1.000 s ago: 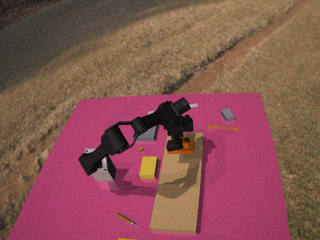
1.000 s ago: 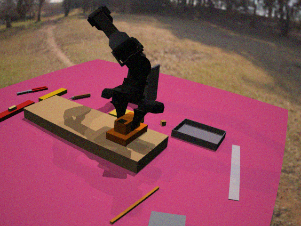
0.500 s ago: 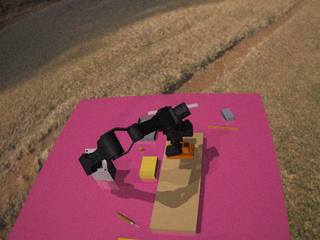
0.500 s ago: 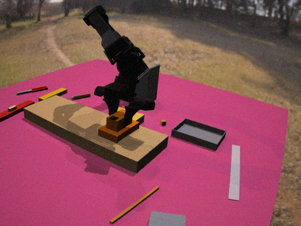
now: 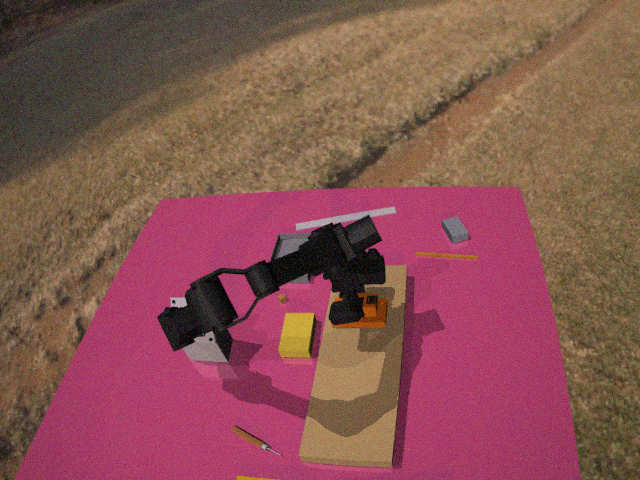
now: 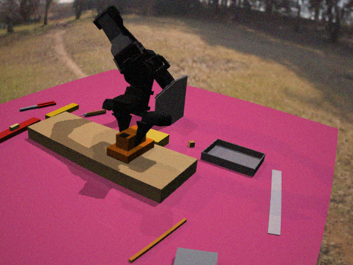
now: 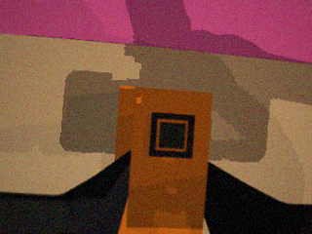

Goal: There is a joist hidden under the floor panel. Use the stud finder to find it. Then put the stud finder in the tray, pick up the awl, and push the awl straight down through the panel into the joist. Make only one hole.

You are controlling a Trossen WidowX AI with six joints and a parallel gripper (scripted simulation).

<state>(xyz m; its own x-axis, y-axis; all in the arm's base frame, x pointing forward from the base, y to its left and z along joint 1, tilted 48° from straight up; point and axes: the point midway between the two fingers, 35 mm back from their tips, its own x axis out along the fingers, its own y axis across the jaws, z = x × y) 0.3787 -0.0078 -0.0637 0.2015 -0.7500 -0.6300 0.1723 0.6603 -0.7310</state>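
Observation:
The gripper (image 5: 361,308) (image 6: 130,138) (image 7: 169,187) is shut on the upright block of the orange stud finder (image 5: 381,317) (image 6: 121,154) (image 7: 171,99). The stud finder is level, on or just above the tan floor panel (image 5: 354,361) (image 6: 178,170) (image 7: 29,112), toward the panel's tray end. Its small square window looks dark in the wrist view, with no lit signal seen. The awl (image 5: 249,437) (image 6: 95,113) lies on the table beside the panel's other end. The grey tray (image 5: 293,248) (image 6: 226,167) holds nothing visible and is partly behind the arm in the top view. The joist is hidden.
A yellow block (image 5: 297,335) (image 6: 161,137) and a small wooden cube (image 5: 282,298) (image 6: 191,143) lie on the arm's side of the panel. A pale strip (image 5: 346,218) (image 6: 274,202), an orange stick (image 5: 446,255) (image 6: 158,240) and a grey block (image 5: 454,228) (image 6: 196,256) lie beyond the tray end.

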